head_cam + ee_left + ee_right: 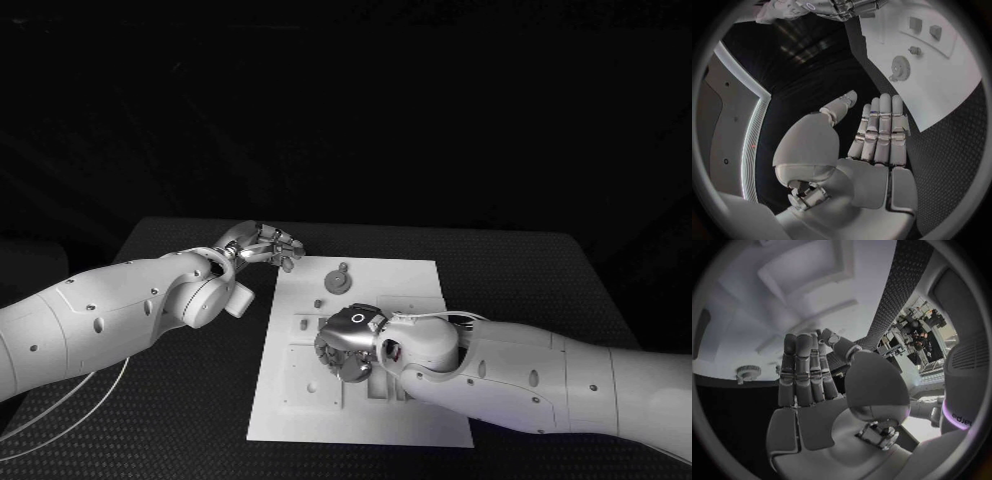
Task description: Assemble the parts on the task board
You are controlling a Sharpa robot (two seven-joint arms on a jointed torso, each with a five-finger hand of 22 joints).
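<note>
The white task board (411, 300) lies in the middle of the black table. A round gear-like part (339, 281) lies on its far half and shows too in the left wrist view (899, 67) and the right wrist view (748, 371). Small raised parts (915, 50) stand on the board nearer than the gear. My right hand (351, 345) hangs over the board's middle, palm towards the board (786, 300), fingers (798, 370) curled and pinching a small part. My left hand (264, 243) hovers off the board's far left corner, fingers (879, 130) stretched flat, empty.
Black textured table (173, 400) surrounds the board on all sides. Two thin cables (72, 410) loop over the table at the near left, under my left arm. The board's near part (361, 420) has a square plate and trays.
</note>
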